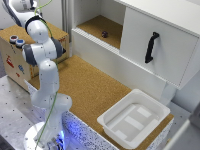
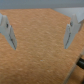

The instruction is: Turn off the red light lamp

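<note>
The red light lamp [image 1: 13, 38] sits on a cork-topped box [image 1: 15, 60] at the exterior view's left, beside a blue lamp [image 1: 20, 43]. The gripper [image 2: 39, 34] hangs spread, holding nothing, over cork. Pressing well likely means centring one fingertip squarely on the button.

Exterior looks down obliquely; wrist hugs cork surface [image 2: 40, 55].
</note>
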Robot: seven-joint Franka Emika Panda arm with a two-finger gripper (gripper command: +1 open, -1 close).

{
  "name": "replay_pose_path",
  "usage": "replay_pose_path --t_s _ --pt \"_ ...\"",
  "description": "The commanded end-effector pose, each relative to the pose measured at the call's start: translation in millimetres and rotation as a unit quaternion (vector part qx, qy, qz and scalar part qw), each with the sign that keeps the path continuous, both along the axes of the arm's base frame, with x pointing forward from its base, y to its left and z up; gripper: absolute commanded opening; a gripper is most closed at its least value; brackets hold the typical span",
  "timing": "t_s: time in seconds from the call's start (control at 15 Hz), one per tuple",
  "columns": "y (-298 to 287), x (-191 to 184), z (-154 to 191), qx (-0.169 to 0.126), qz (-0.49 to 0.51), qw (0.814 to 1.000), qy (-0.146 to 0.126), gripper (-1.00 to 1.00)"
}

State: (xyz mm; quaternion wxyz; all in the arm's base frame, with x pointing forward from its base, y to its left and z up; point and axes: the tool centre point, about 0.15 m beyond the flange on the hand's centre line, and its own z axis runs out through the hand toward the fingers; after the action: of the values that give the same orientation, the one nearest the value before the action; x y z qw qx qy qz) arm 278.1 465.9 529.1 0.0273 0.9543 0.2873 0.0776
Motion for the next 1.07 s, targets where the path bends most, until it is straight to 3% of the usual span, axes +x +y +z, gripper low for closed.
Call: replay_pose_path --t_s 0.0,0.53,1.0 --pt "-105 -8 -32 0.092 -0.091 0.991 -0.016 1.00" --pt "-174 -4 -62 0.120 -0.210 0.970 0.003 1.00" --pt "-156 5 -118 0.139 -0.226 0.962 0.063 1.00"
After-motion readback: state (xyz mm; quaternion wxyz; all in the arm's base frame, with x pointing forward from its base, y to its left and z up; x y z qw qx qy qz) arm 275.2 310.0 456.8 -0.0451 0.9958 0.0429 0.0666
